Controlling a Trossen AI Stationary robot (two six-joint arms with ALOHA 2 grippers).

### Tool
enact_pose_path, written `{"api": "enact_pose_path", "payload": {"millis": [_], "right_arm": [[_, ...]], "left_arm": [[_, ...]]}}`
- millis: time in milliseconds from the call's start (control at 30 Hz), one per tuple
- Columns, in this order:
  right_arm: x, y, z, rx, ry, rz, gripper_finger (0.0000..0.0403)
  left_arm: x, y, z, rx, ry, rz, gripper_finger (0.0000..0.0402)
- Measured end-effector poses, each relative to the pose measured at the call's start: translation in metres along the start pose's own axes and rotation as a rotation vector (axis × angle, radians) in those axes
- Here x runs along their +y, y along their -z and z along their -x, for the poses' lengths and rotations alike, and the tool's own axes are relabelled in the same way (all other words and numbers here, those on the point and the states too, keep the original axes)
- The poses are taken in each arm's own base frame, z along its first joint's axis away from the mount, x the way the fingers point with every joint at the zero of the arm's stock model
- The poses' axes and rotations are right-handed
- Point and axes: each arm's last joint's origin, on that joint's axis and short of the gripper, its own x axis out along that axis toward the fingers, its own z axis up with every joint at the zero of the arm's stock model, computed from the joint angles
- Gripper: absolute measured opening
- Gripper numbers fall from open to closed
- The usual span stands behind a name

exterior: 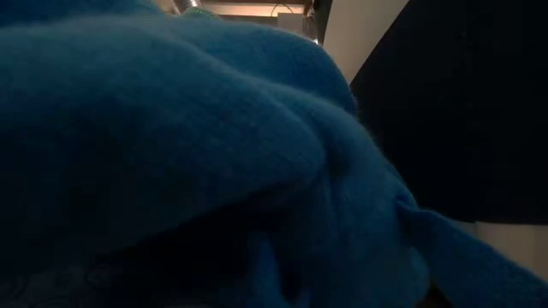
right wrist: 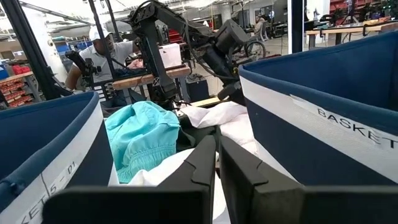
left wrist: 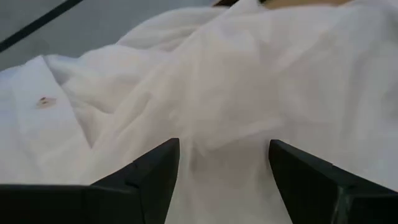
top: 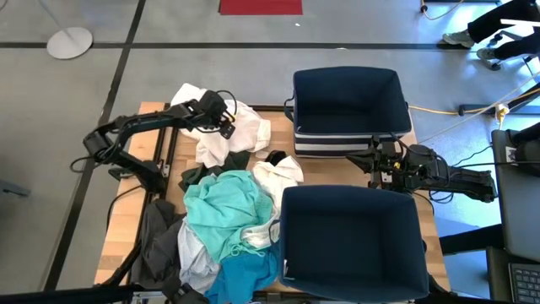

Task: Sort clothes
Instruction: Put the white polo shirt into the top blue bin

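Observation:
The clothes lie in a pile on the left half of the wooden table [top: 126, 228]. A white garment [top: 240, 135] lies at the far end, then a turquoise one [top: 224, 211], a teal blue one [top: 245, 274] and a grey one [top: 156, 245]. The teal blue cloth [exterior: 171, 128] fills the low view. My left gripper [top: 226, 127] is open over the white garment [left wrist: 205, 81], one finger on either side of a fold. My right gripper [top: 375, 165] is shut and empty, and it sits between the two navy bins. It points toward the pile [right wrist: 143, 137]. My left gripper comes at the white garment's crumpled top [left wrist: 224, 149] from above, slanting down, with its open fingers [left wrist: 155, 174] close on either side of a fold. I cannot tell whether they touch the cloth.
Two navy fabric bins stand on the right, a far one [top: 350, 145] and a near one [top: 284, 228], and the right arm lies in the gap between them. A small white and black garment [top: 278, 173] lies beside the near bin. A person [right wrist: 109, 46] is in the room beyond the table.

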Motion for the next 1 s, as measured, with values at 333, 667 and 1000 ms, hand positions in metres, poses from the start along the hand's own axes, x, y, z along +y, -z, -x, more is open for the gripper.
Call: {"api": "enact_pose_path", "payload": {"millis": [333, 667, 1000], "right_arm": [[0.0, 0.001, 0.0, 0.013, 0.002, 0.002, 0.0026], [0.0, 0.001, 0.0, 0.013, 0.002, 0.002, 0.0026], [0.0, 0.001, 0.0, 0.012, 0.002, 0.002, 0.0026]], "left_arm": [[-0.005, 0.013, -0.034, 0.134, 0.016, -0.064, 0.0234], [-0.007, 0.017, -0.043, 0.175, 0.027, -0.114, 0.01], [-0.013, 0.007, -0.009, 0.058, 0.052, -0.172, 0.0015]]}}
